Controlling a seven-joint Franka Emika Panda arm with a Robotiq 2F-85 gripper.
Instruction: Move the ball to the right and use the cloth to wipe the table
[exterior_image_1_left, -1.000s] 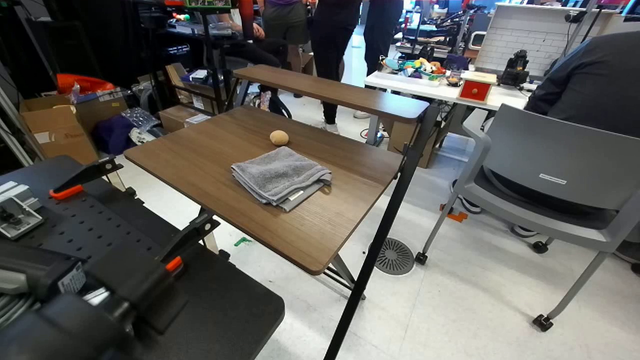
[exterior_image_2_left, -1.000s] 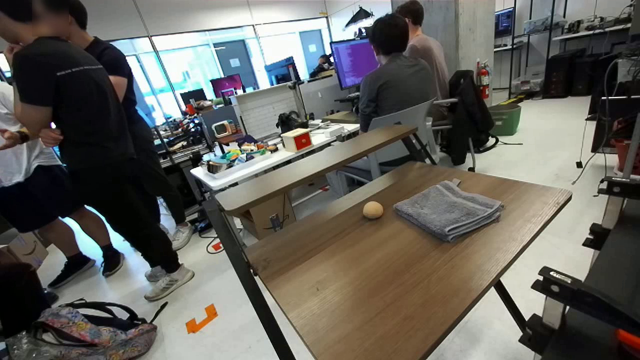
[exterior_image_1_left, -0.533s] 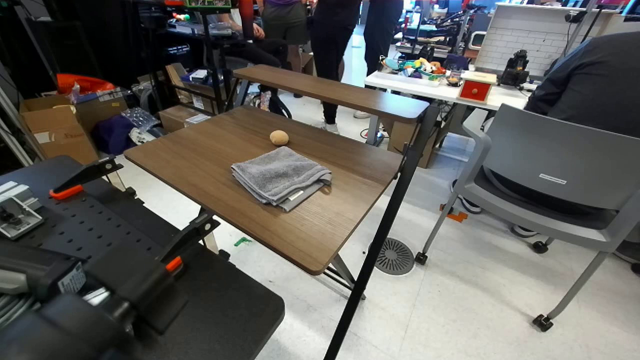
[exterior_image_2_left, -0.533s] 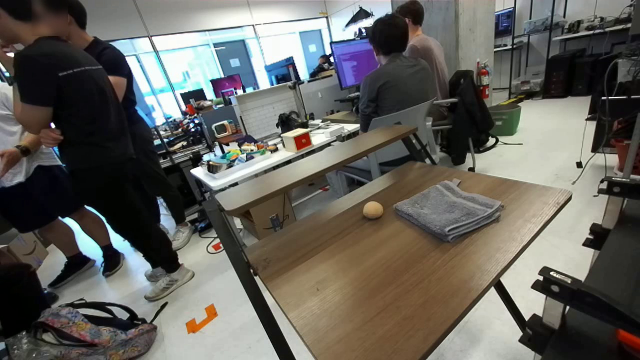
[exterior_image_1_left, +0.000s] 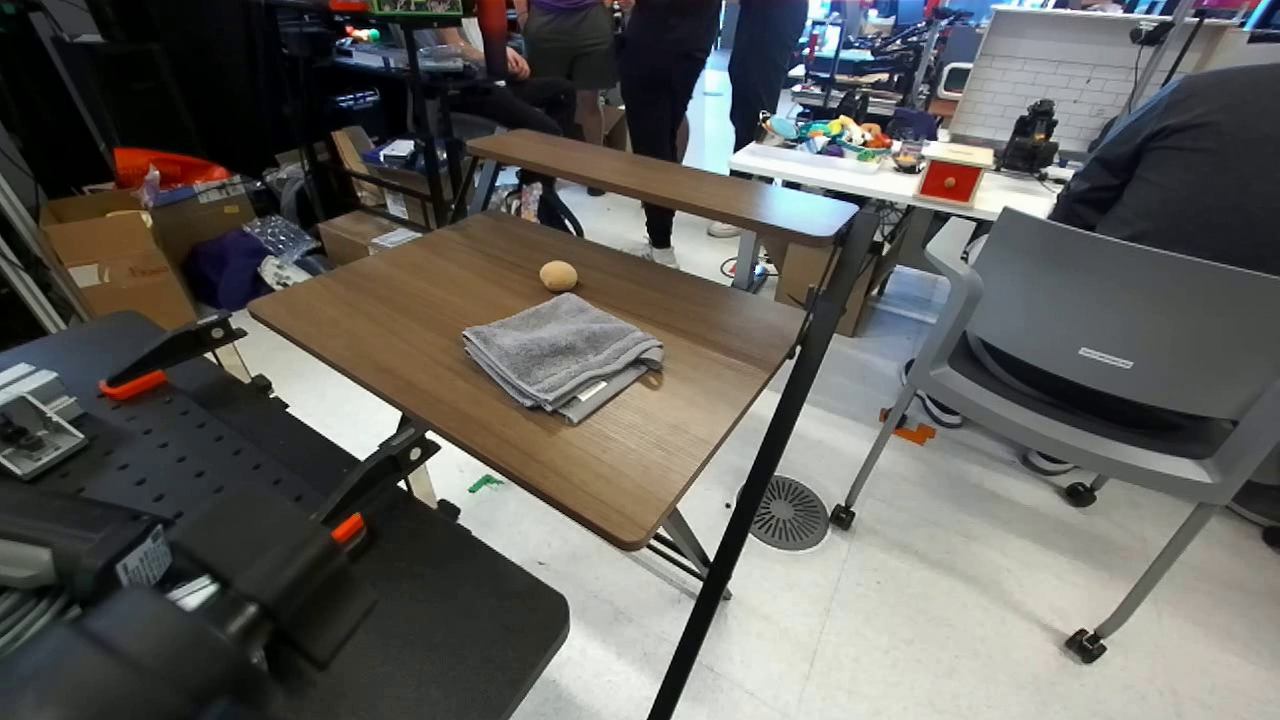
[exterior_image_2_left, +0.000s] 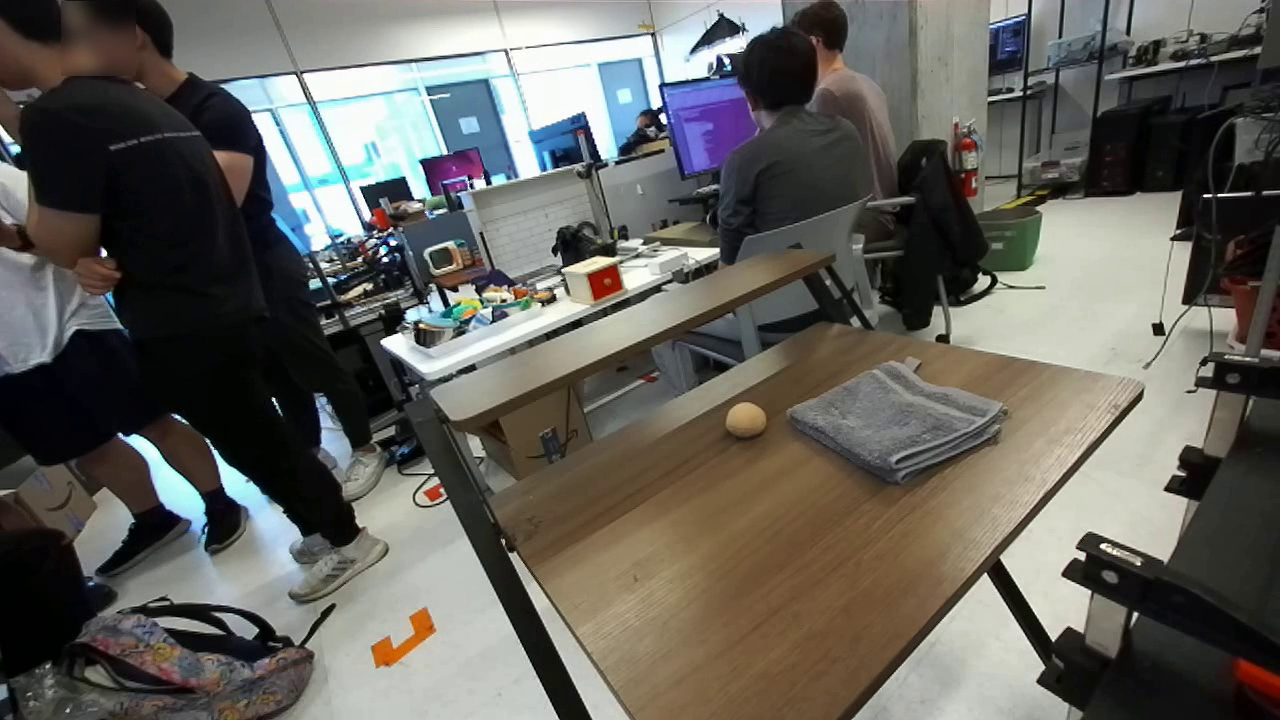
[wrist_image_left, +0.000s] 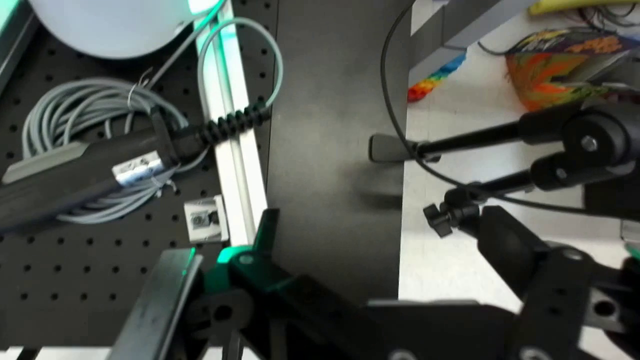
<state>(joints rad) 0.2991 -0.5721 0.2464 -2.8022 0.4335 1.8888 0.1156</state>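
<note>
The small tan-orange ball rests on the brown wood-grain table, close to the cloth but apart from it. The grey folded cloth lies flat, with a tag at one edge. In an exterior view the ball sits left of the cloth on the table. My gripper shows in the wrist view with its fingers wide apart and nothing between them. It points over a black surface and pale floor, away from the ball and cloth, which are out of that view. The gripper cannot be made out in either exterior view.
A raised brown shelf runs along one long side of the table. A black perforated bench with black clamps stands close by. Coiled grey cable and a black jointed mount show in the wrist view. A grey chair stands nearby.
The ball, cloth and table have not moved. In an exterior view, the people standing at the left shift slightly.
</note>
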